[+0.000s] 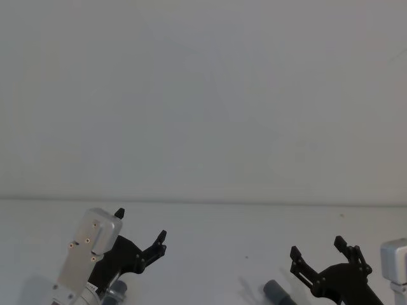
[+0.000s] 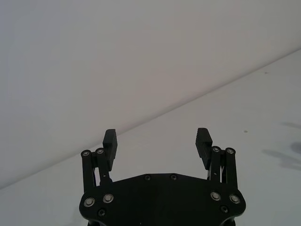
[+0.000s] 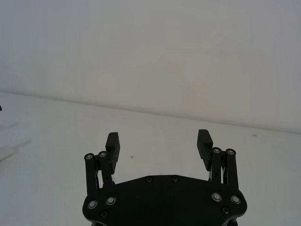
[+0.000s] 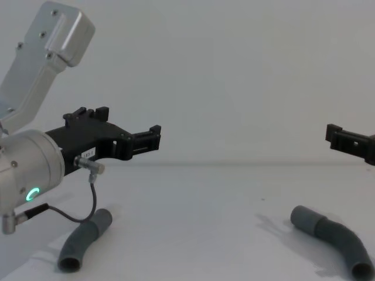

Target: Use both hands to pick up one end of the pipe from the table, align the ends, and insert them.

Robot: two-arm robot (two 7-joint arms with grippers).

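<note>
Lying below left claw point(image 1: 141, 225): pipe piece point(image 4: 85, 239)

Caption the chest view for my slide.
Left gripper and right gripper, both open, hover above the left pipe piece and right pipe piece, lying apart on the table.

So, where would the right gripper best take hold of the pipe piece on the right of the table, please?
Probably from above, jaws across the straight stretch behind its inner end. The right pipe piece lies flat on the table, bent midway, and the open right gripper hangs above it.
</note>
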